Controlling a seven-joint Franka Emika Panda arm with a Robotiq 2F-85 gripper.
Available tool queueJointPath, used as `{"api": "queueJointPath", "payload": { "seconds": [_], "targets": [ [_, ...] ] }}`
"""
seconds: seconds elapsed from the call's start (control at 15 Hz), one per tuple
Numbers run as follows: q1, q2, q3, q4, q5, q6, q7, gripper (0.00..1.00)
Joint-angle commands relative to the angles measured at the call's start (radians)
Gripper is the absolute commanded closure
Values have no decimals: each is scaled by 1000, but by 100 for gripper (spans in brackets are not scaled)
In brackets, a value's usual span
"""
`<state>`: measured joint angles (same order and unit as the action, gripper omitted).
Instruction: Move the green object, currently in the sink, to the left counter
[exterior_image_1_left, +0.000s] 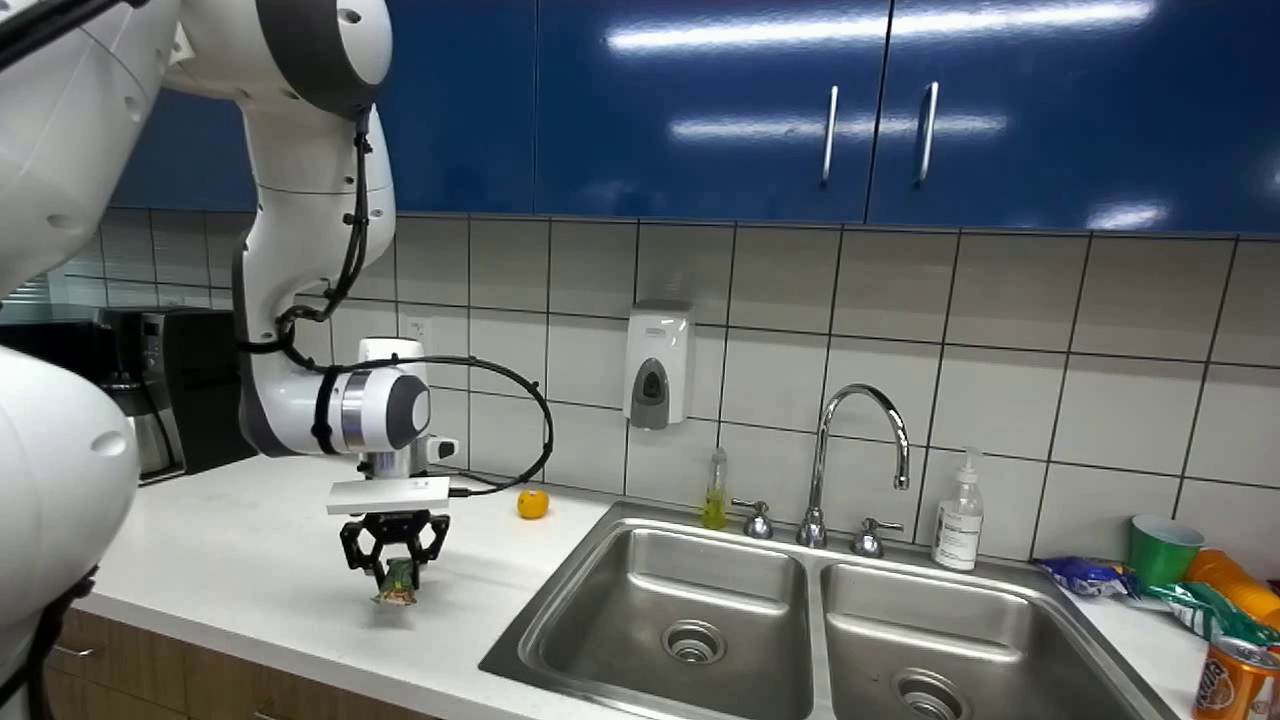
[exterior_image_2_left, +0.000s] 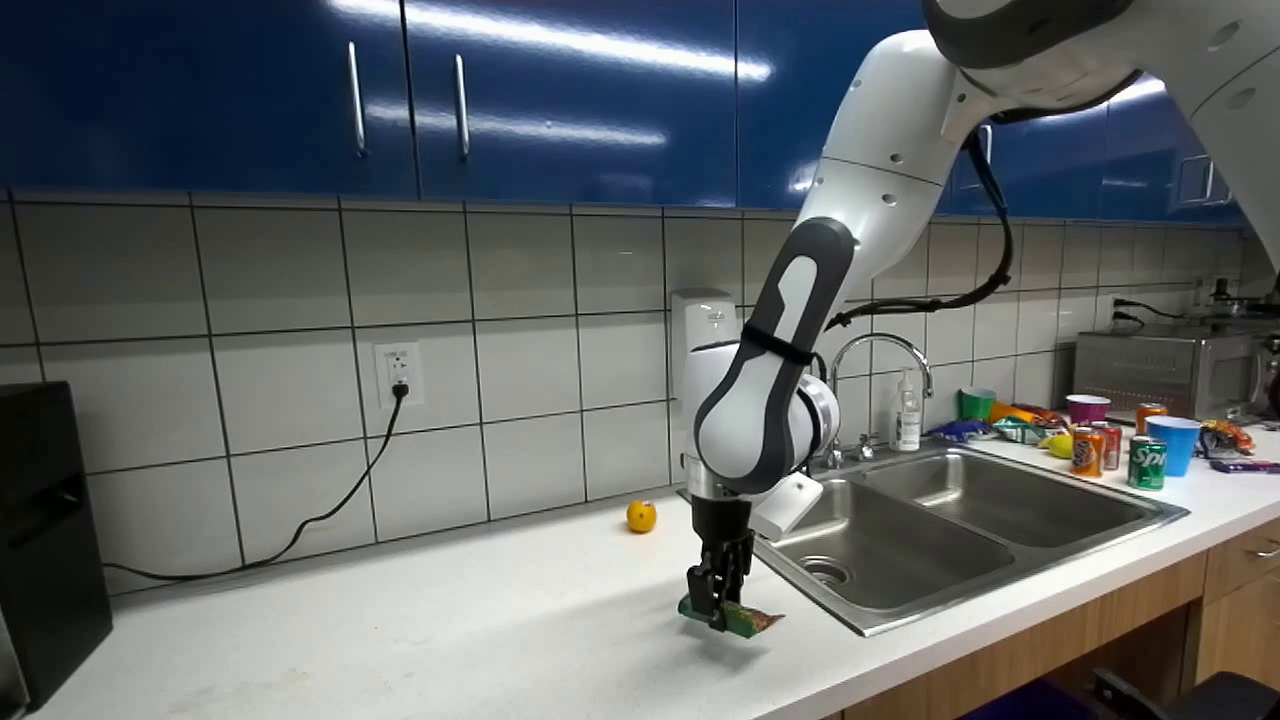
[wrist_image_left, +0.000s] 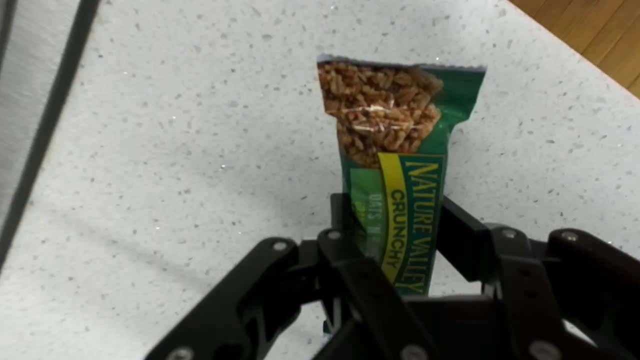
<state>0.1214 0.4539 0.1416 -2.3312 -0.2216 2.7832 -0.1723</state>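
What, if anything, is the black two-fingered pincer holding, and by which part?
A green oblong glossy-wrapped Nature Valley bar; the pincer grips it by both long edges, partway along its length.

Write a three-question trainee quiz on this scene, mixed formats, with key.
1. Fill in: the bar in the gripper is printed NATURE VALLEY and, on yellow, ____.
2. Is the sink single or double?
3. True or false: the bar is held over the sink.

Key:
1. CRUNCHY
2. Double
3. False; it is over the counter beside the sink.
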Motion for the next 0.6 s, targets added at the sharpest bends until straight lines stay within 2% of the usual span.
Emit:
{"api": "queueJointPath", "payload": {
  "seconds": [0.0,0.53],
  "targets": [
    [-20,8,41,-6,31,9,-59,81],
    [-27,69,78,16,64,31,-90,81]
  ]
}}
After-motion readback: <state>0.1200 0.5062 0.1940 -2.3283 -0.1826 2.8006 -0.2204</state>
